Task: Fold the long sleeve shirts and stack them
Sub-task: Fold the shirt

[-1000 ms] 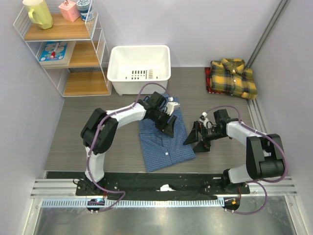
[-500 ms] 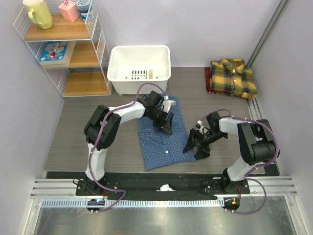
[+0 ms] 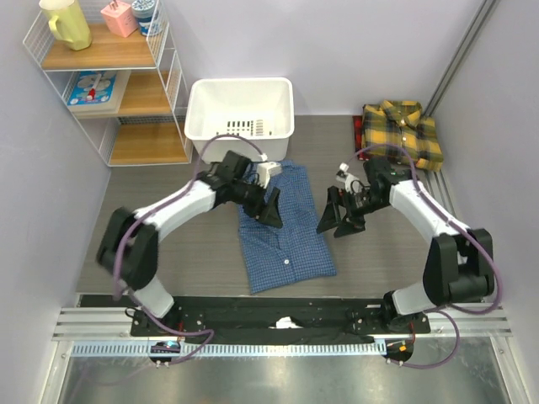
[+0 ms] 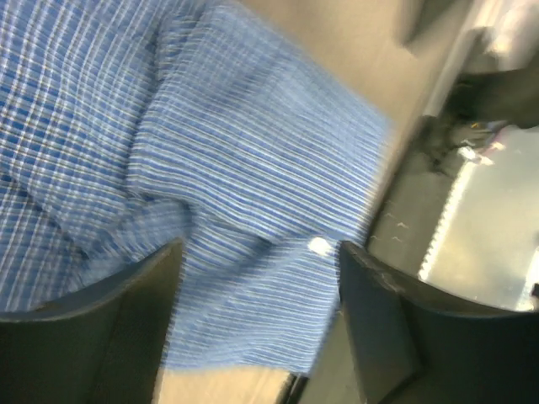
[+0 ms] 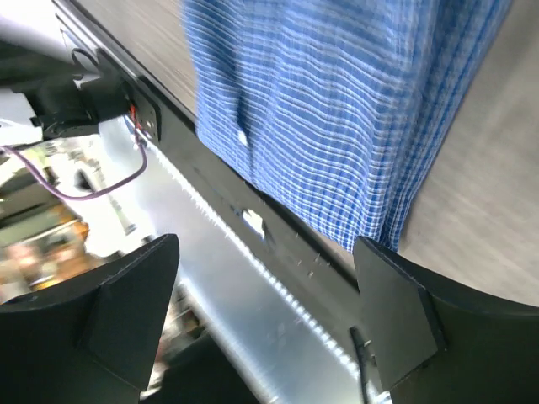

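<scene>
The blue checked shirt (image 3: pixel 290 240) lies folded into a narrow rectangle on the grey table, in front of the white bin. The yellow plaid shirt (image 3: pixel 402 133) lies folded at the back right corner. My left gripper (image 3: pixel 268 208) hovers over the blue shirt's left upper part, open. In the left wrist view, blue cloth (image 4: pixel 253 185) fills the space below the left gripper (image 4: pixel 257 311), and nothing is pinched. My right gripper (image 3: pixel 337 219) stands open just off the shirt's right edge. In the right wrist view the right gripper (image 5: pixel 265 311) is spread wide, with the shirt (image 5: pixel 337 109) beyond it.
A white plastic bin (image 3: pixel 240 118) stands behind the blue shirt. A wire shelf (image 3: pixel 109 84) with a mug and boxes fills the back left corner. A black rail (image 3: pixel 278 311) runs along the table's near edge. Walls close in on both sides.
The left gripper slid a little left over the blue shirt and opened wider, its elbow swinging out left. The right gripper dipped toward the shirt's right hem, then drew back up.
</scene>
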Robot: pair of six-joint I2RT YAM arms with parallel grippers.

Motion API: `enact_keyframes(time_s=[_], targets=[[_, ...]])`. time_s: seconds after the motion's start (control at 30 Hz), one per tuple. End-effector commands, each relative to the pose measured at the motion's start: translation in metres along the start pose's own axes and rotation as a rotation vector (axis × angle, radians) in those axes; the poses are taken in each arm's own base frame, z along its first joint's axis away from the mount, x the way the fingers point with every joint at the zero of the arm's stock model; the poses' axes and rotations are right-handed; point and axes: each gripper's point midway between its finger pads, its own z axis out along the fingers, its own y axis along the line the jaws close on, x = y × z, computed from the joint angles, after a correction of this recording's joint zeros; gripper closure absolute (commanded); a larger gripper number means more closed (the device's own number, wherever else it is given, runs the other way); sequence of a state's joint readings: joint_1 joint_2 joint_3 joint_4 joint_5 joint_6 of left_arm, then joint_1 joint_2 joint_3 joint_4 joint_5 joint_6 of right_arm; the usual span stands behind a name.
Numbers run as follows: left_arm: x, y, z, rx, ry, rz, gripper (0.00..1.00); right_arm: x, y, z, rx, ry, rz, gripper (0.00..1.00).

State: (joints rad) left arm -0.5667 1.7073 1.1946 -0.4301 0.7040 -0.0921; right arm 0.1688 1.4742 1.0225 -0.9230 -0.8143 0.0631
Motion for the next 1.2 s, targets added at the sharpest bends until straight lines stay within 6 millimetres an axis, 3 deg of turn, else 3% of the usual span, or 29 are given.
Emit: enact_keyframes(time_s=[0.0,0.1,0.27,0.3,0.4,0.57,0.77,0.9,1.07,1.17], targets=[[0.01,-0.051,-0.044,0.071,-0.102,-0.011,0.19,-0.015,0.024,-0.019,-0.055,-0.112,-0.183,0.14],[0.031,-0.046,-0.037,0.067,-0.072,-0.104,0.18,-0.013,0.034,0.004,-0.133,-0.078,-0.121,0.29],[0.047,-0.025,-0.016,0.048,-0.023,-0.167,0.33,-0.005,0.01,0.049,-0.155,0.003,-0.061,0.58],[0.047,-0.023,-0.015,0.042,-0.014,-0.157,0.44,-0.004,0.006,0.053,-0.153,0.007,-0.063,0.59],[0.042,-0.001,-0.014,-0.012,0.03,-0.087,0.54,-0.009,-0.008,0.062,-0.12,0.009,-0.105,0.62],[0.032,0.019,-0.006,-0.011,0.095,0.139,0.53,-0.016,-0.015,0.068,-0.11,0.01,-0.112,0.63],[0.029,0.04,0.008,-0.003,0.167,0.235,0.55,-0.021,-0.017,0.071,-0.102,0.013,-0.108,0.64],[0.026,0.029,0.006,0.069,0.181,0.291,0.64,-0.024,-0.015,0.07,-0.104,0.011,-0.115,0.64],[0.03,0.015,-0.008,0.078,0.131,0.325,0.67,-0.03,-0.004,0.063,-0.126,-0.016,-0.143,0.74],[0.014,0.014,-0.026,0.026,0.015,0.28,0.66,-0.042,0.006,0.06,-0.134,-0.054,-0.192,0.76]])
